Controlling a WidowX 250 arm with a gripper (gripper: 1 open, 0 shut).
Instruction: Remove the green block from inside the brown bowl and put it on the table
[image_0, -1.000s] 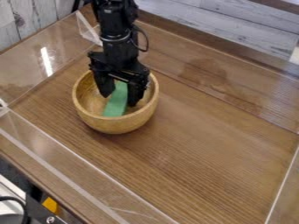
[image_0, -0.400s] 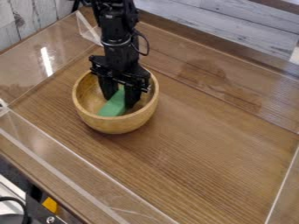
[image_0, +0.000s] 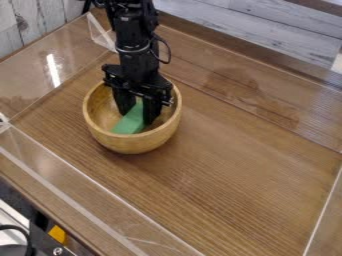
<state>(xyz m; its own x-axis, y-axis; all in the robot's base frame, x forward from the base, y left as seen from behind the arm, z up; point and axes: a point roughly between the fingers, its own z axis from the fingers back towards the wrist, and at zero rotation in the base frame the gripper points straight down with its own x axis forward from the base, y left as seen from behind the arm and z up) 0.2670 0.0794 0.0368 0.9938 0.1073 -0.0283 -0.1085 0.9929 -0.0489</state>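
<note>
So the table is taking up basically the whole view, dark glossy wood grain with clear plastic walls running around the edges. Plenty of bare surface is sitting to the right of everything, which is where I'd guess the drop-off is going.

The brown bowl is sitting left of center, chunky rim, way wider than the tool reaching into it. The black arm is coming straight down from the top, and the gripper is hanging right inside the bowl, pointing down.

The green block is lying in the bowl, leaning with its lower end poking out toward the near-left wall and its upper end disappearing up between the fingers. Its long axis is running roughly along that slant, so the fingers are straddling it across the narrow way near the top end.

The fingers are looking pinched in on the block, not spread. I'd say it's got a grip, and lifting straight up is what's coming, though the tilted bar might swing or catch on the rim.
</note>
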